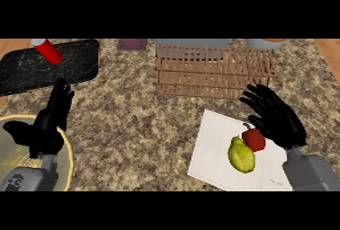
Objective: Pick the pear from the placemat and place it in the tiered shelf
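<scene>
A yellow-green pear (241, 155) lies on the white placemat (212, 152) at the lower right, touching a red pepper-like fruit (253, 139) just above it. My right hand (277, 117) hovers open right of the fruit, fingers spread toward the far side, not touching the pear. The brown slatted tiered shelf (216, 69) stands at the far middle of the counter. My left hand (50, 120) rests open at the left, fingers up, holding nothing.
A black tray (30, 67) with a red can (47, 50) sits far left. A round yellow-rimmed plate (13, 121) lies under my left forearm. A dark red object (132, 43) and grey containers (192, 42) line the far edge.
</scene>
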Available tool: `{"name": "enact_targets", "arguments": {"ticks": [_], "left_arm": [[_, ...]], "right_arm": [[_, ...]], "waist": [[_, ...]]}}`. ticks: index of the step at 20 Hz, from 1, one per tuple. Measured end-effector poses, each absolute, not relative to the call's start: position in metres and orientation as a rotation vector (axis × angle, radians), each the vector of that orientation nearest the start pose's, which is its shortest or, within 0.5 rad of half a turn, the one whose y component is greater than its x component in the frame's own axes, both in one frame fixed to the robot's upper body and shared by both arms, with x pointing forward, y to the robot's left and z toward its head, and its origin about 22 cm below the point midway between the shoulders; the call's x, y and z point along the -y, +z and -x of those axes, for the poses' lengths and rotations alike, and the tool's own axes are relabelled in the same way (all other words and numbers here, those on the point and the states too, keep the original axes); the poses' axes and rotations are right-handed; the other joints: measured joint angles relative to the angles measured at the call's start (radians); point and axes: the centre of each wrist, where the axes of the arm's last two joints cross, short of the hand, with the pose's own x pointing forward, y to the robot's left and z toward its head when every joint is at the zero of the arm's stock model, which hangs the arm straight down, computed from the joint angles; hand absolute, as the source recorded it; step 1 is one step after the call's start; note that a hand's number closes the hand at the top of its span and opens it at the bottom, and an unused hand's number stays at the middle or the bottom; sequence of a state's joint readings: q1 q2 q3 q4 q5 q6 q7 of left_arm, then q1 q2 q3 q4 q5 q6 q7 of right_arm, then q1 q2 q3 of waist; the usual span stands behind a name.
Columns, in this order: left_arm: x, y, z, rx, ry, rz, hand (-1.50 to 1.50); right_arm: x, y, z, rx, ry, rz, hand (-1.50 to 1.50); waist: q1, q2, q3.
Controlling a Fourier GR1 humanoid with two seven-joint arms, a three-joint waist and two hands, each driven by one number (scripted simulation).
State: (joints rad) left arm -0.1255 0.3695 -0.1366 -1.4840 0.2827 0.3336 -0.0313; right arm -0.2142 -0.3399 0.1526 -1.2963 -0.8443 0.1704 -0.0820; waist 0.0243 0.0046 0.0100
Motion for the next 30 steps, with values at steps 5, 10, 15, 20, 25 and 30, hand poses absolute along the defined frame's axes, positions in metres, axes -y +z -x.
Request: {"name": "enact_targets", "arguments": {"ticks": [5, 10, 15, 20, 25, 30], "left_arm": [[-0.277, 0.042, -0.269, 1.621, 0.032, -0.223, 0.0], [-0.271, 0.049, -0.268, 1.62, 0.016, -0.217, 0.0], [-0.274, 0.051, -0.264, 1.614, 0.028, -0.231, 0.0], [-0.275, 0.053, -0.262, 1.608, 0.033, -0.239, 0.0], [-0.274, 0.05, -0.258, 1.61, 0.041, -0.247, 0.0], [-0.268, 0.051, -0.254, 1.608, 0.043, -0.245, 0.0]], "right_arm": [[0.328, 0.004, -0.295, 1.579, -0.115, -0.791, -1.5], [0.373, 0.04, -0.305, 1.606, 0.237, -0.803, -1.5], [0.39, 0.097, -0.313, 1.61, 0.612, -0.659, -1.5], [0.376, 0.138, -0.313, 1.584, 0.917, -0.421, -1.5], [0.342, 0.132, -0.307, 1.511, 1.054, -0.268, -1.5], [0.323, 0.117, -0.297, 1.473, 1.14, -0.137, -1.5]], "waist": [[-0.002, 0.001, -0.004], [-0.002, -0.001, -0.006], [-0.013, -0.007, -0.008], [-0.022, -0.009, -0.009], [-0.023, -0.007, -0.01], [-0.023, -0.006, -0.01]]}}
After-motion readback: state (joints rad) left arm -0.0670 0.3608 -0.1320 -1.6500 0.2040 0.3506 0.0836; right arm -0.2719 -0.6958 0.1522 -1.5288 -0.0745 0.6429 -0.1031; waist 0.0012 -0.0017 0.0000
